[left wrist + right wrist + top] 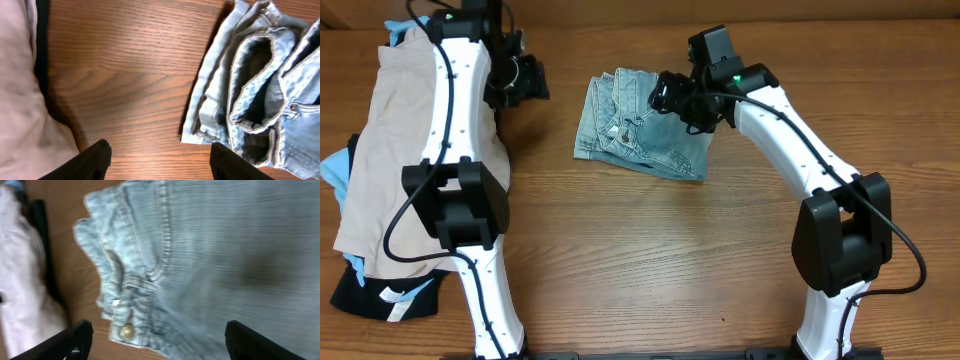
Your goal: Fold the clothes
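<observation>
**A:** Since the denim shorts (640,125) lie folded in the middle of the desk (650,250), which arm's nearer?

**B:** Easily the right gripper (159,330). It hangs directly over them, jaws wide, gripping nothing. The left gripper (157,152) is spread and empty too, shorts just off to its right.

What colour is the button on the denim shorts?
Pale brass; the button on the denim shorts shows best in the right wrist view.
</observation>
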Robot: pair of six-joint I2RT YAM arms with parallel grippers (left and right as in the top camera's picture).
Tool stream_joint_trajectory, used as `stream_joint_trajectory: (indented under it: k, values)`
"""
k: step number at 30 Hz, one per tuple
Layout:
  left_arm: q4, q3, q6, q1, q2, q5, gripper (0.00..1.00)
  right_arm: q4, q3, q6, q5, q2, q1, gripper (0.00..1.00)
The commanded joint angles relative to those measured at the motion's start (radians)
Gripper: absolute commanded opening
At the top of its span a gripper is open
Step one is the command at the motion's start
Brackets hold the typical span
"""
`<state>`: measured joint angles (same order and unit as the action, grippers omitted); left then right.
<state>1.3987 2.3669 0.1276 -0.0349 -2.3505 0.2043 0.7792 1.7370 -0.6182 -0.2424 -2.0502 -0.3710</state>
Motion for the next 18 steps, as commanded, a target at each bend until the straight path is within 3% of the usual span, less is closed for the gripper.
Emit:
stream_joint_trajectory:
  k: [1,11,18]
  values:
    - [-0.003,0.012,-0.024,0.032,0.009,0.002,0.68,0.003,-0.047,0.020,0.066,0.027,-0.030,0.88]
    - [-0.014,0.009,-0.027,0.068,0.009,-0.005,0.68,0.091,-0.099,-0.011,0.048,-0.090,-0.100,0.88]
    - [-0.011,0.009,-0.027,0.069,0.009,-0.005,0.69,0.177,-0.099,0.037,0.078,-0.105,0.032,0.89]
